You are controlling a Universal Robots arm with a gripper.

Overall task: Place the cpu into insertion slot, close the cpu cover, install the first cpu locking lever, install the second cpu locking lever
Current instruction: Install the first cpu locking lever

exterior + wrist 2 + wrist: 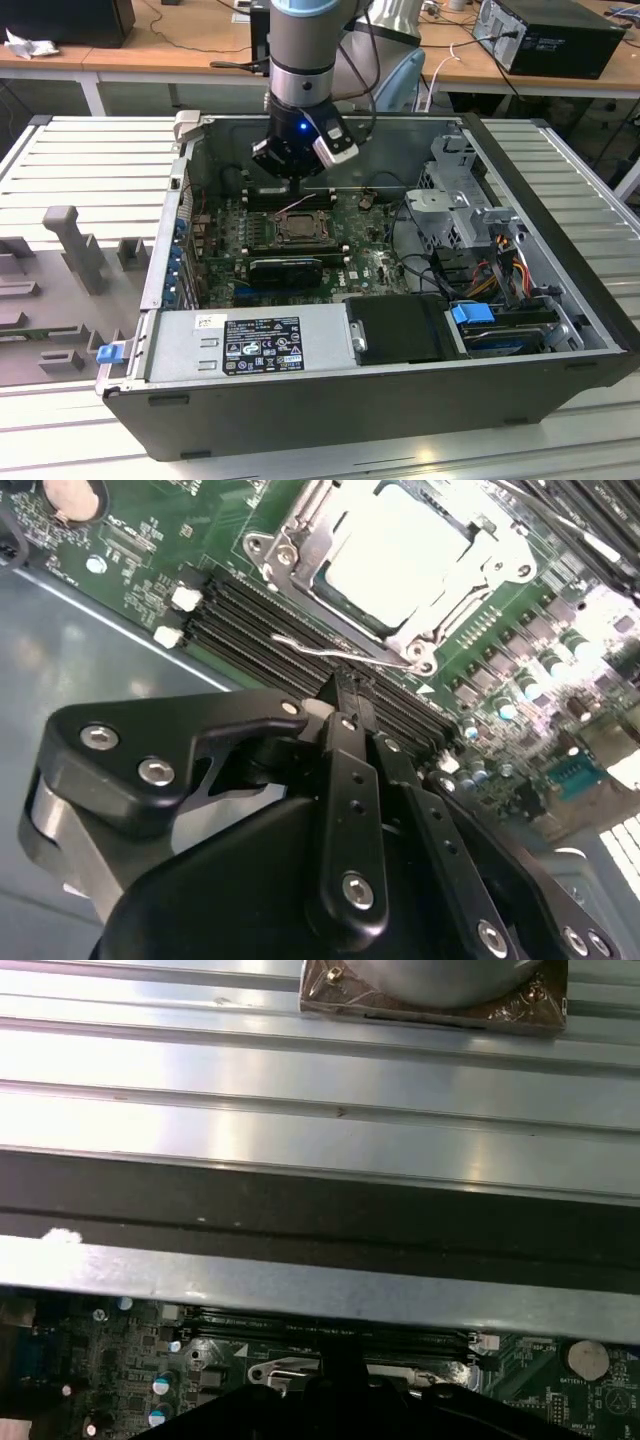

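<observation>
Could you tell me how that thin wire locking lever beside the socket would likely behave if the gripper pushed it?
The locking lever is a thin bent wire, so probably springy. Its smooth metal might slip off the gripper.

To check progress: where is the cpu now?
The cpu sits in the insertion slot mid-motherboard, framed by the cpu cover, beside the memory slots in the second wrist view.
</observation>
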